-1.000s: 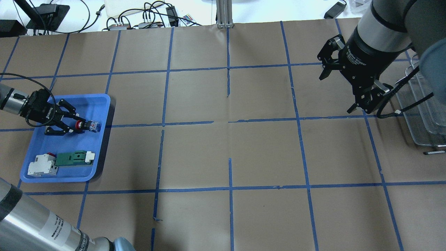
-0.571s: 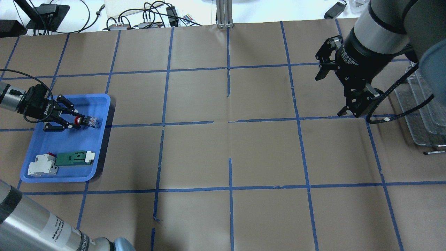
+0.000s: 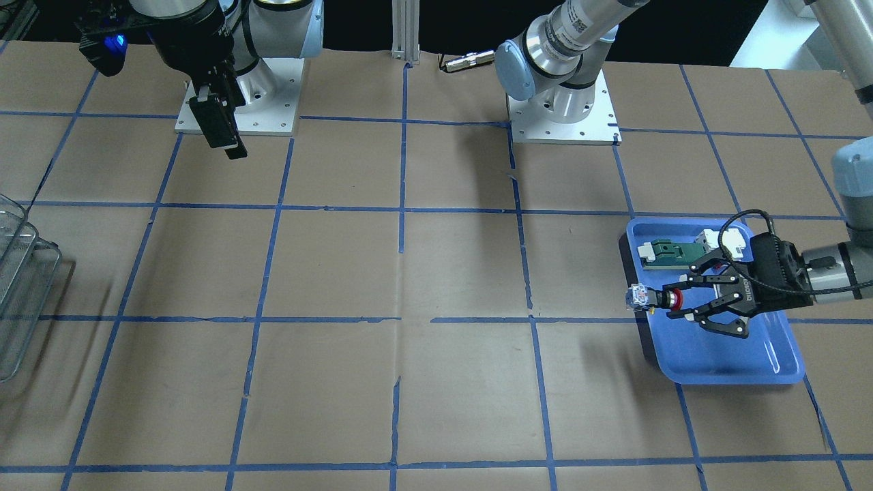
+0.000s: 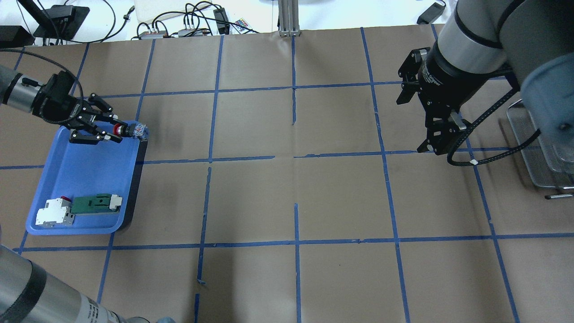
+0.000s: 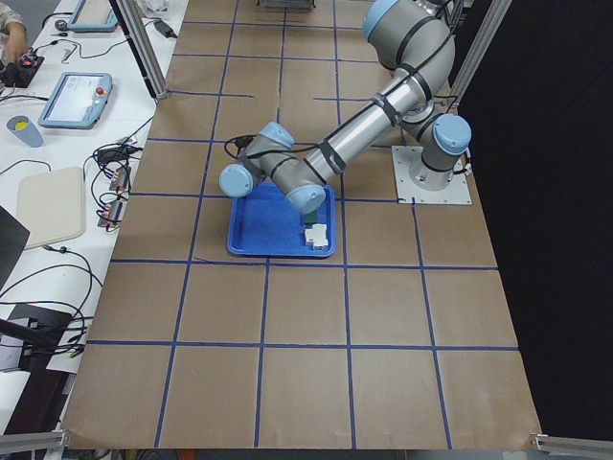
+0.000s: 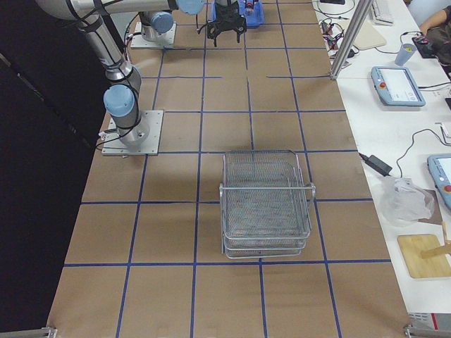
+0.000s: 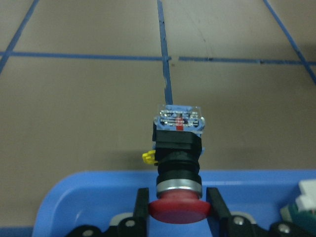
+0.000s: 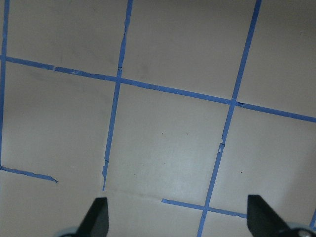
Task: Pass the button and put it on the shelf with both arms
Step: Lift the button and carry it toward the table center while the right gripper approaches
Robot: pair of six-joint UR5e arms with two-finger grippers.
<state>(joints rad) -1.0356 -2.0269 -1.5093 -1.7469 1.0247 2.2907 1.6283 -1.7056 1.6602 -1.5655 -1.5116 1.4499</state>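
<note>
My left gripper (image 4: 114,132) is shut on the button (image 4: 130,130) by its red head, holding it level above the far corner of the blue tray (image 4: 89,170). The blue-and-clear block points toward the table's middle. The left wrist view shows the button (image 7: 177,143) between the fingertips (image 7: 140,207), past the tray rim. In the front view the button (image 3: 651,298) sticks out over the tray edge (image 3: 723,354). My right gripper (image 4: 411,122) is open and empty, high over the right half; its wrist view (image 8: 180,217) shows bare paper. The wire shelf (image 6: 266,204) stands at the right end (image 4: 538,148).
A green-and-white module (image 4: 92,203) and a white block with red (image 4: 54,213) lie at the tray's near end. Cables and boxes (image 4: 188,24) lie beyond the far table edge, beside a metal post (image 4: 287,18). Brown paper with blue tape lines covers the table.
My left gripper has lifted the button off the tray floor and carried it toward the tray's far right corner. My right arm has shifted a little to the left, still open.
</note>
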